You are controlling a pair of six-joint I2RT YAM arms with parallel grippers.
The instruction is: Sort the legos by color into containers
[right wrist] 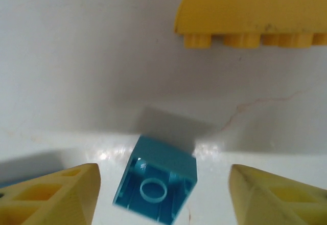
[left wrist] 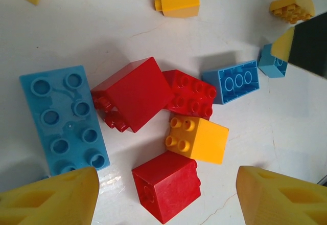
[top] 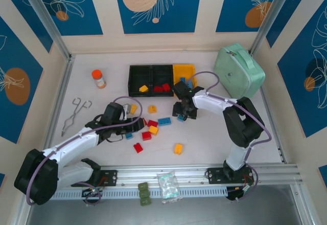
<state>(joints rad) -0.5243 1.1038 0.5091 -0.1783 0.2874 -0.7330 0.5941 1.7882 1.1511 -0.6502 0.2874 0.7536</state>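
Red, yellow and blue legos lie scattered mid-table. The containers stand at the back: two black bins (top: 140, 77) (top: 162, 76) with a yellow and two red bricks inside, and a yellow-orange bin (top: 184, 73). My left gripper (top: 125, 122) (left wrist: 167, 180) hangs open over a red brick (left wrist: 166, 186), which lies between the yellow fingers (left wrist: 56, 197) without touching them. A yellow brick (left wrist: 197, 140), two more red ones and a long blue plate (left wrist: 64, 117) lie just beyond. My right gripper (top: 184, 112) (right wrist: 163, 179) is open around a small blue brick (right wrist: 156, 184) (top: 182, 117) tipped on its side.
A mint-green case (top: 238, 71) stands at the back right, close to the right arm. An orange-capped bottle (top: 98, 79) and metal tongs (top: 75, 113) lie at the left. Olive blocks (top: 143, 193) and a clear bag (top: 168, 186) sit on the front rail. A curved yellow brick (right wrist: 250, 10) lies beyond the right gripper.
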